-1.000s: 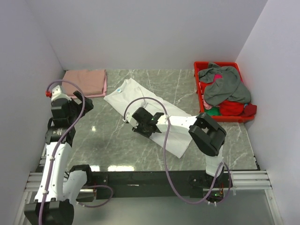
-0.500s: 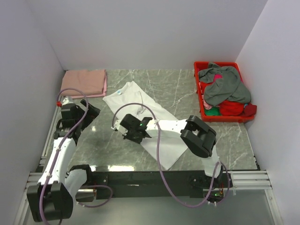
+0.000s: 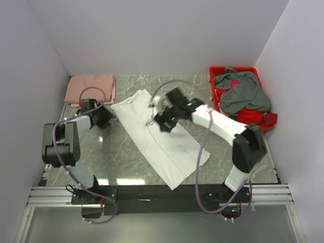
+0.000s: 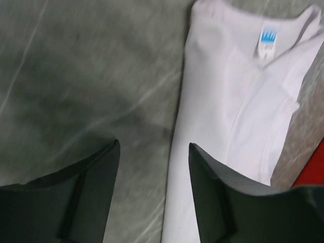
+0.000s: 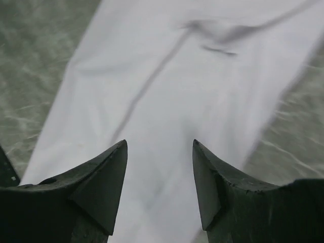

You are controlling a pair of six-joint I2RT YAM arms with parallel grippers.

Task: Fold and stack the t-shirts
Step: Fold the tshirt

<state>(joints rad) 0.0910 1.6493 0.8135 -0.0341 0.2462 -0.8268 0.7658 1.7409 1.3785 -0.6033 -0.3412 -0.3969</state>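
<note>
Top external view shows the white t-shirt (image 3: 162, 144) lying as a long strip across the bench (image 3: 121, 157), left hand (image 3: 103, 118) and right hand (image 3: 162, 123) both spread open and empty, so the fold likely calls for pinching one end's corners evenly.

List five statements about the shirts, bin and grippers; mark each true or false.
1. The white shirt lies on the table as a long strip. True.
2. The pink shirt is in the red bin. False: it lies folded at the table's far left corner.
3. Both the left gripper and the right gripper are open. True.
4. The grey shirt is spread on the table. False: it is heaped in the bin.
5. The right gripper pinches the white shirt. False: it holds nothing.
</note>
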